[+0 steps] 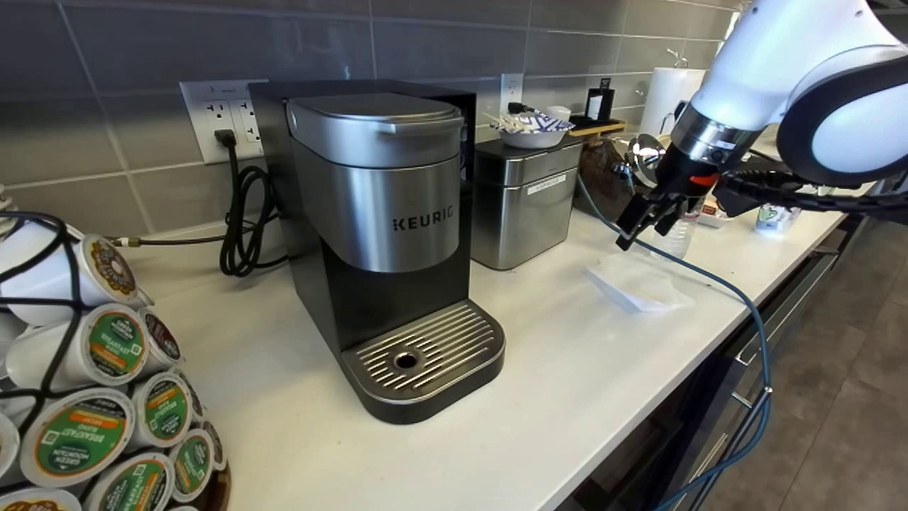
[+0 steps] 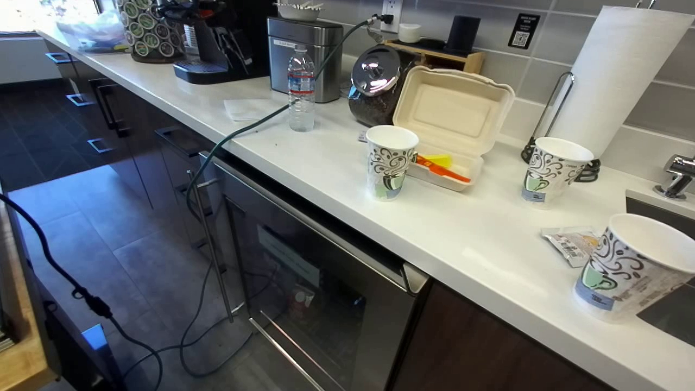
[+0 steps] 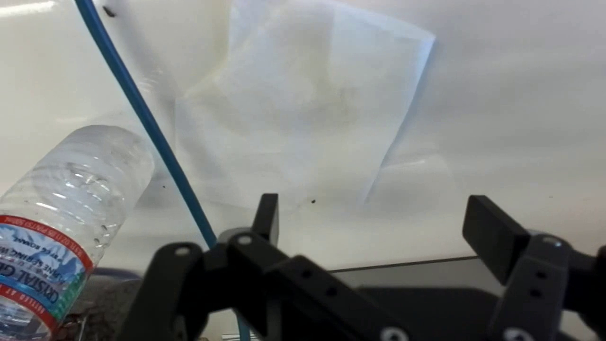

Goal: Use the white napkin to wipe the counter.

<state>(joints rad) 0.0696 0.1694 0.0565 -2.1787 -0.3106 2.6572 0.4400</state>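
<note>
Lifting the thin white paper napkin point(image 3: 303, 104) looks the delicate part: it lies almost flat on the glossy white tabletop point(image 3: 511, 118), just beside the upright clear plastic water bottle point(image 2: 301, 89), so the black two-fingered pincer point(image 3: 371, 213) could close on air if stopped high or jam if driven low. Its fingers stand wide apart, nothing between them. The slim blue cable point(image 3: 153, 129) beside the bottle might snag a finger, and a tug could topple the bottle.

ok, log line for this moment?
task: wipe counter | fingers: open, empty | napkin: on counter, ungrasped | bottle: upright, near napkin
</note>
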